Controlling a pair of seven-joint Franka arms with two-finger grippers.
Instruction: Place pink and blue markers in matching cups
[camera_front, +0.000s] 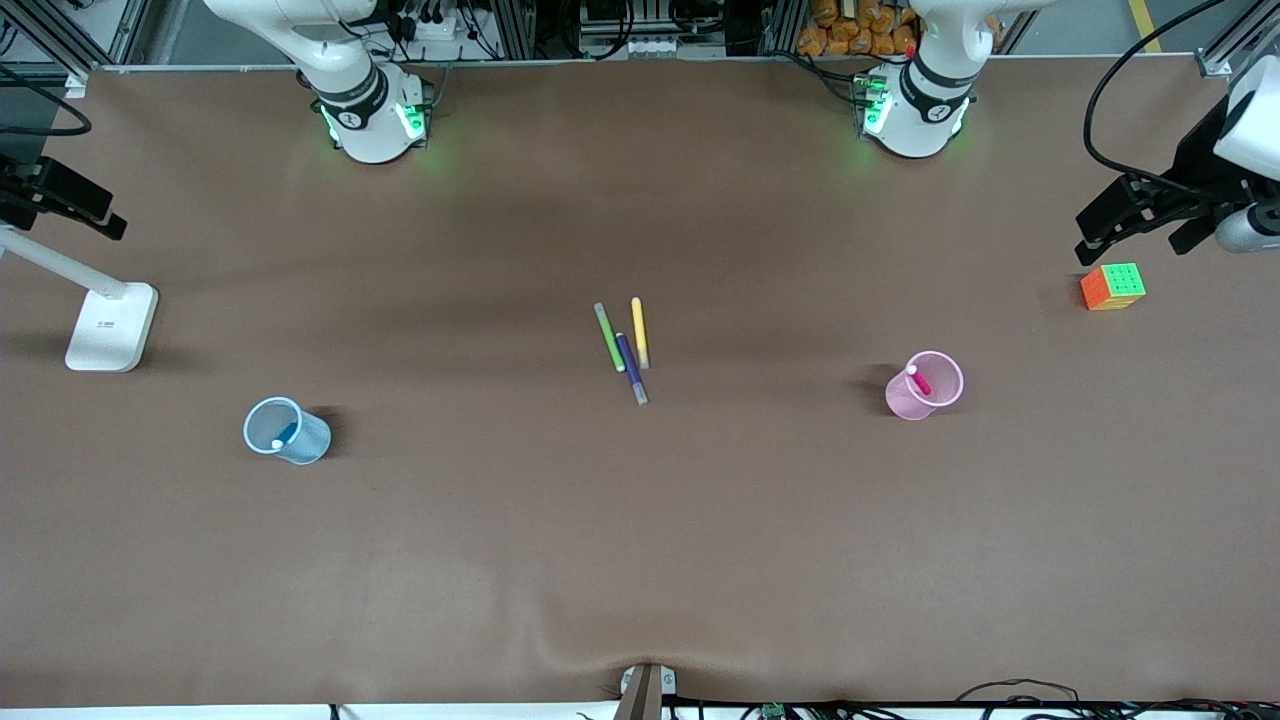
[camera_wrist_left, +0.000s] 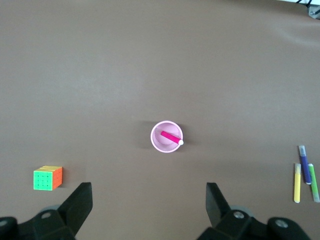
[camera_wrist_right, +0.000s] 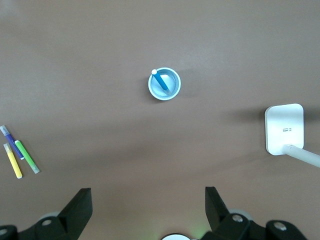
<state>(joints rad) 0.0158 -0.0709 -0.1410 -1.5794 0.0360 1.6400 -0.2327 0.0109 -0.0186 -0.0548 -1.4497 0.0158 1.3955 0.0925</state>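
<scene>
The pink marker (camera_front: 918, 380) stands tilted inside the pale pink cup (camera_front: 937, 399), toward the left arm's end of the table. The blue marker (camera_front: 286, 434) stands tilted inside the light blue cup (camera_front: 305, 447), toward the right arm's end. My left gripper (camera_wrist_left: 148, 186) is open and empty, high above the table, with the pink cup (camera_wrist_left: 158, 141) and pink marker (camera_wrist_left: 171, 137) below it. My right gripper (camera_wrist_right: 147, 190) is open and empty, high over its own base, with the blue cup (camera_wrist_right: 171, 87) and blue marker (camera_wrist_right: 159, 81) below. Both grippers show in the front view.
A green pen (camera_front: 609, 338), a dark purple pen (camera_front: 630, 367) and a yellow pen (camera_front: 639, 332) lie together mid-table. A colour cube (camera_front: 1112, 286) sits near the left arm's end. A white lamp base (camera_front: 112, 325) stands near the right arm's end. My dark grippers overhang both table ends.
</scene>
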